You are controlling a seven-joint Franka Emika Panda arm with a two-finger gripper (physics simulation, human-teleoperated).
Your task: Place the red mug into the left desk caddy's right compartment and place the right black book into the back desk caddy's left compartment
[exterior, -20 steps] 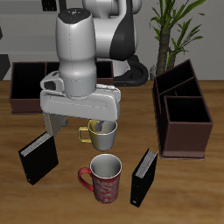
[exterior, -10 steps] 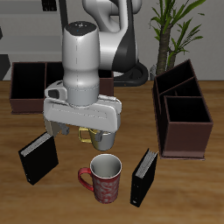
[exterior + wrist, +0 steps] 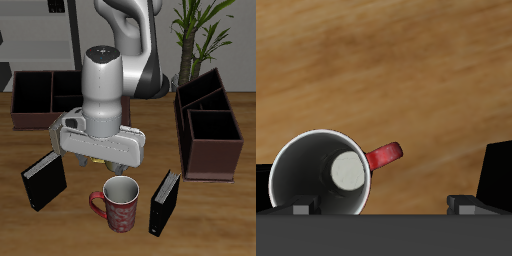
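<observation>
The red mug (image 3: 121, 203) stands upright near the table's front edge, its white inside (image 3: 318, 180) and red handle (image 3: 384, 155) showing in the wrist view. My gripper (image 3: 100, 165) hovers just above and behind it, open, with nothing between its widely spread fingers (image 3: 298, 208). The right black book (image 3: 44, 181) stands beside the mug, and it shows as a dark block (image 3: 497, 175) in the wrist view. The left desk caddy (image 3: 206, 128) sits end-on at the table's side. The back desk caddy (image 3: 38, 98) lies broadside at the rear.
A second black book (image 3: 165, 202) stands on the mug's other side. A yellow-green mug (image 3: 96, 158) is almost hidden behind my gripper. A potted plant (image 3: 200, 30) rises behind the left desk caddy.
My gripper has moved toward the table's front edge and lower, now covering the yellow-green mug and hanging close over the red mug. The objects have not moved.
</observation>
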